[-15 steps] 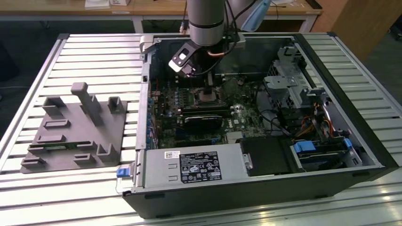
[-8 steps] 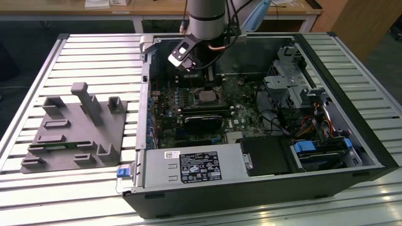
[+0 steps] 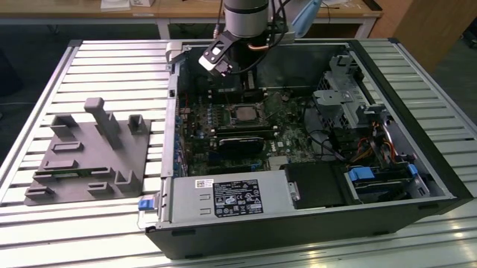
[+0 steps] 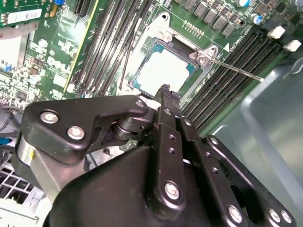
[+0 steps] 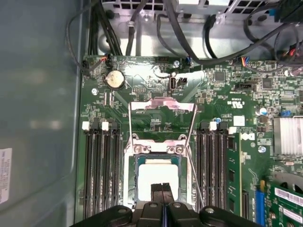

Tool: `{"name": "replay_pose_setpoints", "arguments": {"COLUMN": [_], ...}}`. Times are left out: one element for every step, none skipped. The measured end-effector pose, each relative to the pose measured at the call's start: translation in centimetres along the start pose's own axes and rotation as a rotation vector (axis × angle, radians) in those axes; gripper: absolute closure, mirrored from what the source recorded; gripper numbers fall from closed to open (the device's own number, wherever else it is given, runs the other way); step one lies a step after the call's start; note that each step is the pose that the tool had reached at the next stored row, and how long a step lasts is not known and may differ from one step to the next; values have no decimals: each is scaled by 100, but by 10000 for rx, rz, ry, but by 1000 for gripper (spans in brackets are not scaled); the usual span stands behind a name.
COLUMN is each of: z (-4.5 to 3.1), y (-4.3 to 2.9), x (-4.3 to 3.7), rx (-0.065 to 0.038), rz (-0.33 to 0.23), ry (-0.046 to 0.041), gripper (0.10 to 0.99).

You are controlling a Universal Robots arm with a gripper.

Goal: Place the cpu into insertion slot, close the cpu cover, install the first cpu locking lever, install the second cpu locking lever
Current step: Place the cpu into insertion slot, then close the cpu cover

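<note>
Slatted metal table [image 3: 111,61] is seen, wooden desks [image 3: 186,8] at 12 o'clock; an open computer case [image 3: 421,164] is laid on it, a grey fixture [image 3: 89,153] at its 9 o'clock in the exterior view. The cpu [image 5: 156,172] is seated flat in the insertion slot [image 5: 127,177], metal top up, edges squared to the memory slots [image 5: 102,175]; square, so no long axis. The cpu cover [image 5: 163,102] is swung open. The gripper [image 5: 162,188] is held over the cpu, fingers pressed together.

Open computer case [image 3: 298,229] is laid flat on the slatted table [image 3: 111,67], the arm [image 3: 246,17] is hung over its far end, just beyond the insertion slot [image 3: 242,113] on the green board [image 3: 287,146], and a grey fixture [image 3: 82,162] is set at the exterior view's left.
</note>
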State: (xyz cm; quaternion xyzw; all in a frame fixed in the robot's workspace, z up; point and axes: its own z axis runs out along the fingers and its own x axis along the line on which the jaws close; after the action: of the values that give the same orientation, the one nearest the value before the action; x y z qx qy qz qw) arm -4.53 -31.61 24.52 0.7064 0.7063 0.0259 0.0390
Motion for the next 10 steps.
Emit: {"name": "replay_pose_setpoints", "arguments": {"z": [-9, -11, -11, -11, -13, -14, -15, -15, -15, -15], "y": [1, 1, 1, 1, 1, 1, 1, 1, 1, 1], "x": [0, 0, 0, 0, 0, 0, 0, 0, 0, 0], "rx": [0, -1, -1, -2, -1, -1, 0, -1, -1, -1], "rz": [0, 0, 0, 0, 0, 0, 0, 0, 0, 0], "ry": [0, 1, 1, 2, 0, 0, 0, 0, 0, 1], "gripper": [980, 980, 980, 980, 980, 980, 980, 980, 980, 980]}}
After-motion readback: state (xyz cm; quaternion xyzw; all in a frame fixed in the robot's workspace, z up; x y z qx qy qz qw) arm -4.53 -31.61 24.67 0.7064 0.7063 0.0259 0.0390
